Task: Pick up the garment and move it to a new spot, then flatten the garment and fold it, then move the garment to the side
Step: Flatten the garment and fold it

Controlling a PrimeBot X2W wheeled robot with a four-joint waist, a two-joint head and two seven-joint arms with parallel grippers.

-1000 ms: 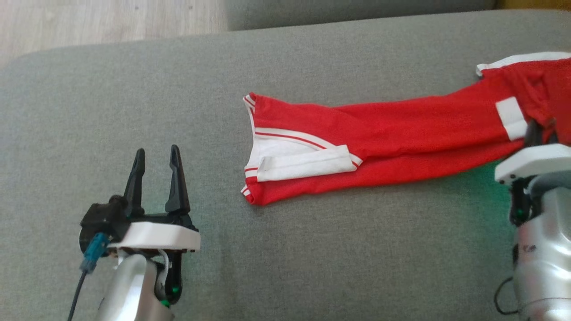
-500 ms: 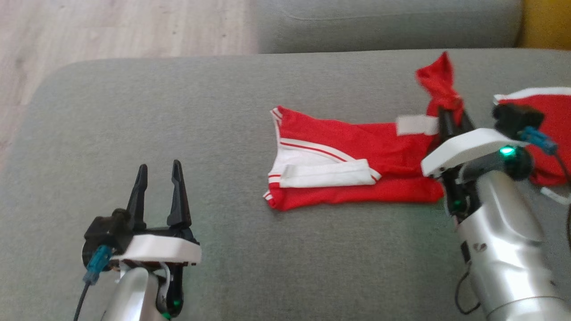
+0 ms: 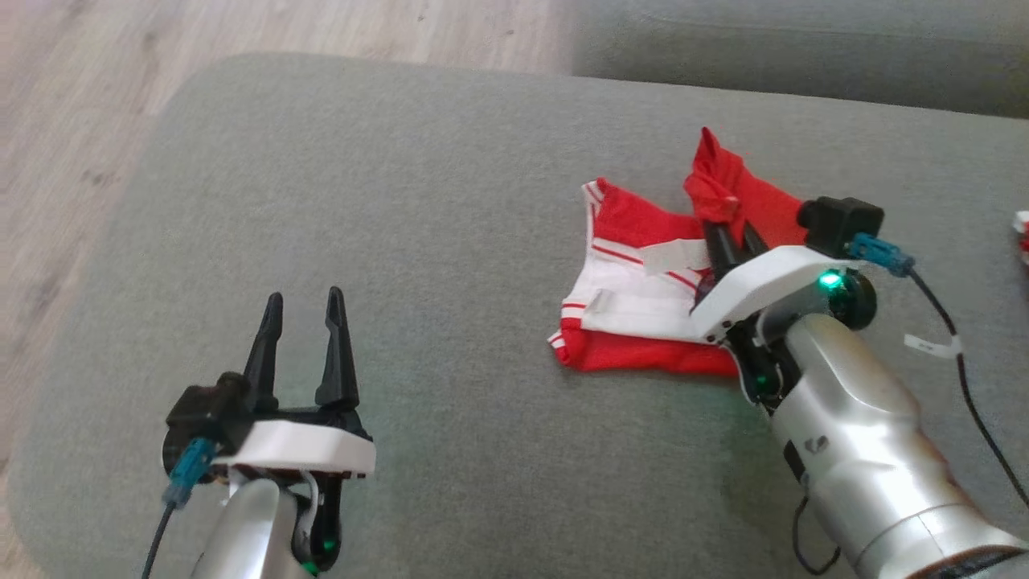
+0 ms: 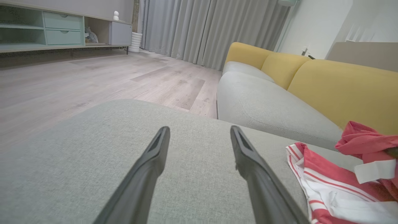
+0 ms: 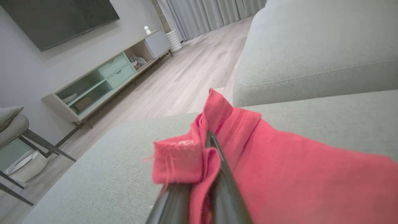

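The red garment [image 3: 643, 354] with white trim lies on the grey sofa seat [image 3: 450, 201], right of the middle in the head view. Its white-banded end points towards the robot's left, and the rest is doubled back over itself in a loose heap.

The right hand [image 3: 730, 231] reaches in from the lower right, its fingers pressed together and clamped on a bunch of red cloth that stands up above the rest of the garment. In the right wrist view one dark finger [image 5: 224, 177] runs up through the folds, red fabric [image 5: 295, 174] draping to both sides of it. The other finger is mostly wrapped in cloth.

The left hand [image 3: 304, 296] hovers over bare seat at the lower left, well apart from the garment, fingers spread wide with nothing between them. The left wrist view shows the same gap [image 4: 200, 129], and the striped edge of the garment [image 4: 323, 174] off to its right.

A small red and white scrap [image 3: 1021, 233] shows at the far right edge of the head view. It may be another part of the garment, but too little is visible to tell.

Beyond the seat lie a pale wooden floor [image 3: 80, 96], yellow back cushions [image 4: 342, 90] and grey curtains [image 4: 202, 28]
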